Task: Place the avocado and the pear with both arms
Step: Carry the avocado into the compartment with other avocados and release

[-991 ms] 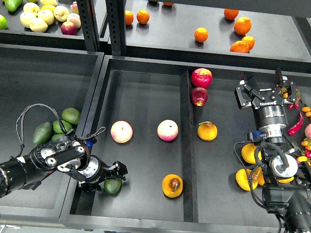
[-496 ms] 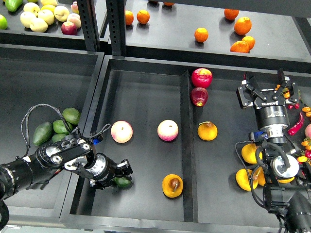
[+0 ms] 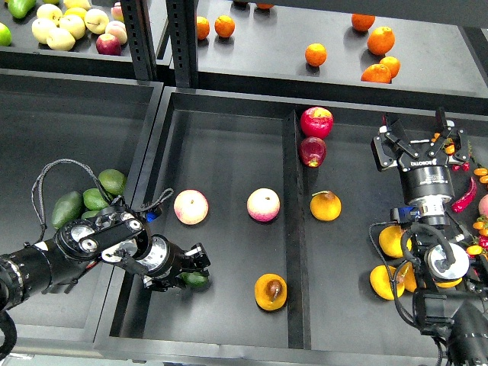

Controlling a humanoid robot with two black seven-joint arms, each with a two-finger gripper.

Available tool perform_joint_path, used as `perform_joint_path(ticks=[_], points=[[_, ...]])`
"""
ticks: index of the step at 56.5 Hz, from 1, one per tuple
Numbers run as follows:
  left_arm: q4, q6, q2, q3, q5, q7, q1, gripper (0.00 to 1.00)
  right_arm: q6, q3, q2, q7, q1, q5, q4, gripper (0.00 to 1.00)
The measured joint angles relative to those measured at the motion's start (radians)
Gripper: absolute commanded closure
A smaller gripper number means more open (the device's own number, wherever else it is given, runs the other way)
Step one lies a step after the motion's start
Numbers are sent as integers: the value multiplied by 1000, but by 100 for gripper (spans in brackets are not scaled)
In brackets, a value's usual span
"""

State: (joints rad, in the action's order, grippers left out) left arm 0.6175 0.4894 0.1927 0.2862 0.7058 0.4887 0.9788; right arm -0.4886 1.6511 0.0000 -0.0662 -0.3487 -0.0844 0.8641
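The dark green avocado (image 3: 197, 280) lies low at the front left of the middle tray (image 3: 229, 145), mostly hidden under my left gripper (image 3: 195, 268). That gripper appears shut on it. The pear (image 3: 271, 292), yellow-orange with a dark brown spot, rests on the tray floor at the front, just left of the divider (image 3: 293, 229) and apart from both grippers. My right gripper (image 3: 412, 126) is open and empty, held above the right compartment.
Two pink-yellow apples (image 3: 191, 207) (image 3: 263, 204) sit mid-tray. Two red apples (image 3: 316, 122) and a stemmed yellow pear (image 3: 325, 206) lie right of the divider. Lighter green avocados (image 3: 84, 200) lie in the left tray. Yellow fruit (image 3: 393, 241) lies by my right arm. Oranges (image 3: 316, 54) are on the back shelf.
My left gripper has moved right and slightly away from the tray's front edge, and the avocado has moved with it. The right arm has barely moved.
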Motion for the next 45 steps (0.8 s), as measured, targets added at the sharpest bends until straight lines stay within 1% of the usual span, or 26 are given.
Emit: perform_joint_path(ticks=[10,20,26,38,45], points=[[1,0,108,10,-43,0,31,62,0,-4,0,-1,0,0,1,1],[0,-1,213,14,-66,0,23,60,0,-5,0,-1,0,-1,1,1],[-1,-1,254,13,-86,0,7,59,0,-6,0,-1,0,-2,1,1],[-16,-1,272,7,-105,0,-52,59,0,-8,0,-1,0,-3,1,1],[-22,-1,263,13,-106,0,-82,56,0,-8,0,-1,0,-3,1,1]])
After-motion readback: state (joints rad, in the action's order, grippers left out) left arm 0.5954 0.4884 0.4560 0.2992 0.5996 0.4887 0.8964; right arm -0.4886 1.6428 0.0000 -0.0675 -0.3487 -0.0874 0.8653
